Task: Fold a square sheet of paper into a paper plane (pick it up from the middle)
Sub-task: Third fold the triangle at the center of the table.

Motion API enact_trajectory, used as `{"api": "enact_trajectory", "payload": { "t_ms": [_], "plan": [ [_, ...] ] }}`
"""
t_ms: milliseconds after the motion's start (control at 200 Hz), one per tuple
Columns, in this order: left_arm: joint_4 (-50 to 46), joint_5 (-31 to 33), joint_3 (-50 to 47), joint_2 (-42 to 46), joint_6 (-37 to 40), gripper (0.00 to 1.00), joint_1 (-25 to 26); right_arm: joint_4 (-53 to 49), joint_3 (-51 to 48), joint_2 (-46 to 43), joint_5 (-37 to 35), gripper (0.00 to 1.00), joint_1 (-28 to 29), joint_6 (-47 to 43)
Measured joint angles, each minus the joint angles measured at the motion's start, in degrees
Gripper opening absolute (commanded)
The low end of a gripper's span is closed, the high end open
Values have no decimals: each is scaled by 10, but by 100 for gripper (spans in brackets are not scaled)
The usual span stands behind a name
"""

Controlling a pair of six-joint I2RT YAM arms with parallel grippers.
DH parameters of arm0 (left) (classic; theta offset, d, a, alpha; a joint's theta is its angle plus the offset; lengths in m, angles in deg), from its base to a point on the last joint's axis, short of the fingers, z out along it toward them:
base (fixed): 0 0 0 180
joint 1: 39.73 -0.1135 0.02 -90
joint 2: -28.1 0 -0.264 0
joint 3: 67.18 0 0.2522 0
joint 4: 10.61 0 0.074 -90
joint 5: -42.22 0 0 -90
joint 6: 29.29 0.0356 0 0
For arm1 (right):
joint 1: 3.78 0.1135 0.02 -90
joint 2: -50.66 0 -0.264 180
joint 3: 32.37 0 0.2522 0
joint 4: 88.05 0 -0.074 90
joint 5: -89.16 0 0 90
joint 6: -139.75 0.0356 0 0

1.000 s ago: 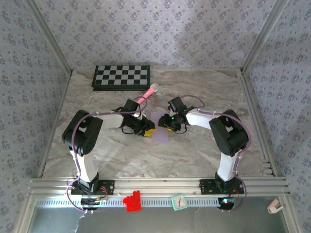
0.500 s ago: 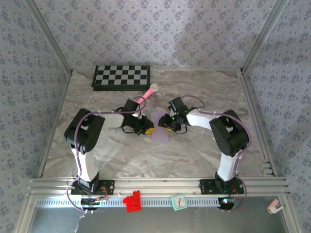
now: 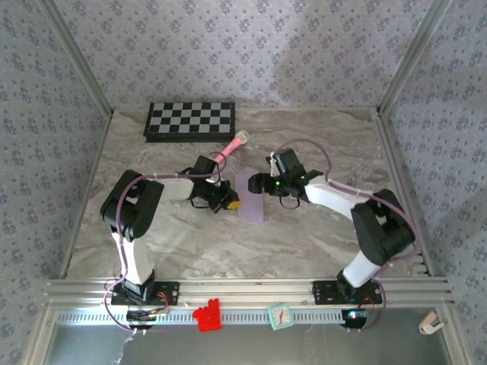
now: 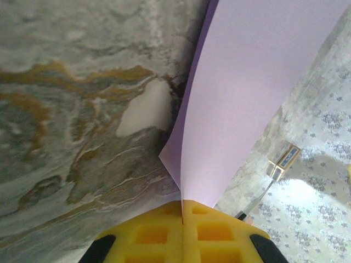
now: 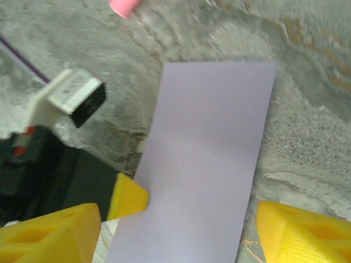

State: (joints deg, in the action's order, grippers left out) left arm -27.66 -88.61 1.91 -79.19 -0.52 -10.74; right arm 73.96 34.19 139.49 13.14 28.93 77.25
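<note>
Marble tabletop (image 3: 190, 243), mid-frame: your left gripper (image 4: 182, 211) clamps the paper (image 4: 247, 98); right gripper (image 5: 181, 233) is spread wide, so press the crease squarely.

Pale-lavender paper (image 3: 252, 199), folded narrow rect.

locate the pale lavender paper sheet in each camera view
top external: pale-lavender paper sheet at centre, between left claw and right claw.
left wrist: the sheet rises from bottom centre to top right.
right wrist: the sheet spans the middle down to bottom edge.
shared landmark: left claw's yellow tips pinching its edge.
</note>
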Motion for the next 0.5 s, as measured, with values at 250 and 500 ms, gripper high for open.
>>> {"api": "enact_trajectory", "payload": {
  "t_ms": [250,500],
  "plan": [
    [-22,10,12,11,-25,0,0,47,-74,-58,-36,79,49,-123],
    [-37,12,35,11,-35,0,0,47,-79,-43,-36,79,86,-197]
  ]
}}
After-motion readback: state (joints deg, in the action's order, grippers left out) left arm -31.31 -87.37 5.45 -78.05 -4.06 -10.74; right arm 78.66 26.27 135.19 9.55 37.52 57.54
